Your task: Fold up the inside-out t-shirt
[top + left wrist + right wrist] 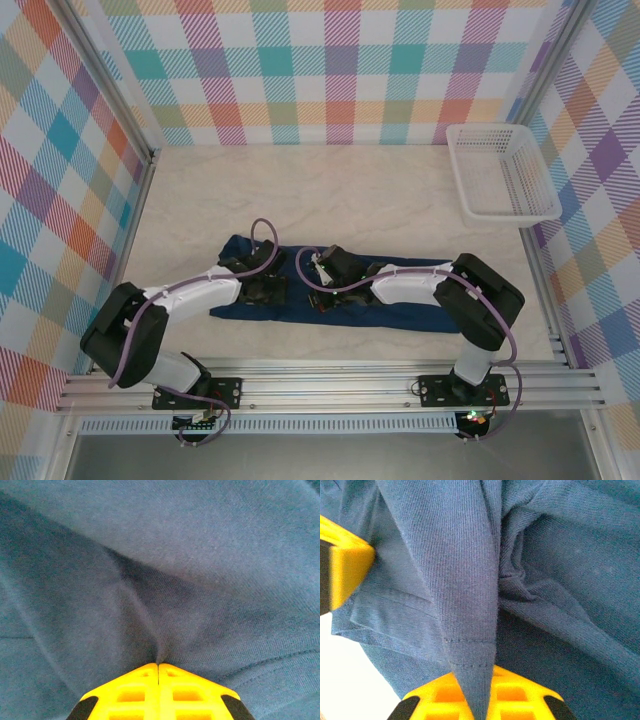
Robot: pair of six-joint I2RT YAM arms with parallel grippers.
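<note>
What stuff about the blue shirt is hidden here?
Top view: middle of the t-shirt, under both arms.
Top view: fingertips of the left gripper and right gripper, too small, under their wrists.
Left wrist view: the shirt's outline, cut off at every edge.
Right wrist view: the pinched fold's end, between the fingers.

The overhead view is bright and even, with only faint, soft shadows on the pale table [400, 200]. The left wrist view is dimmer, and the t-shirt [200, 555] is soft-focused with a dark crease. The right wrist view shows crisp weave and a washed-out white lower-left corner.
</note>
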